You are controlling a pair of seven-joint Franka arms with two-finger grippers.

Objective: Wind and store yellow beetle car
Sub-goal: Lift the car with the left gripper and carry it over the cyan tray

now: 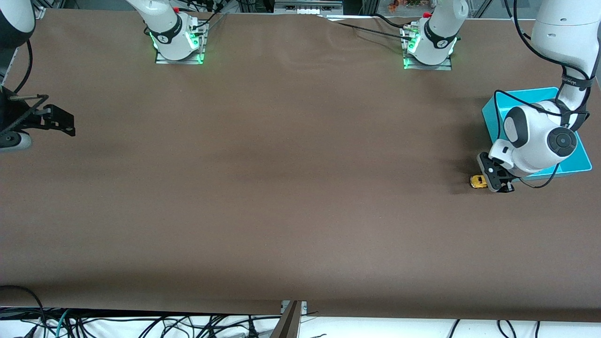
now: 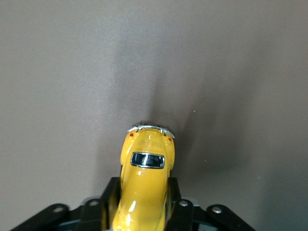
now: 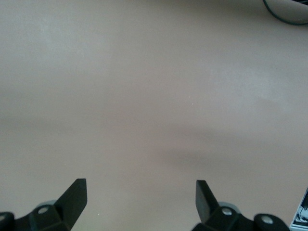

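Observation:
The yellow beetle car (image 1: 478, 181) sits at table level at the left arm's end of the table, just nearer to the front camera than the teal bin (image 1: 581, 158). My left gripper (image 1: 489, 180) is shut on it. In the left wrist view the car's rear points away from the gripper (image 2: 143, 187), with a black finger (image 2: 111, 192) pressed against each of its sides. My right gripper (image 1: 63, 123) is open and empty, and waits over the right arm's end of the table. The right wrist view shows the right gripper (image 3: 139, 186) over bare brown cloth.
The brown cloth (image 1: 291, 188) covers the whole table. Both arm bases stand along the edge farthest from the front camera. Cables hang below the table's near edge.

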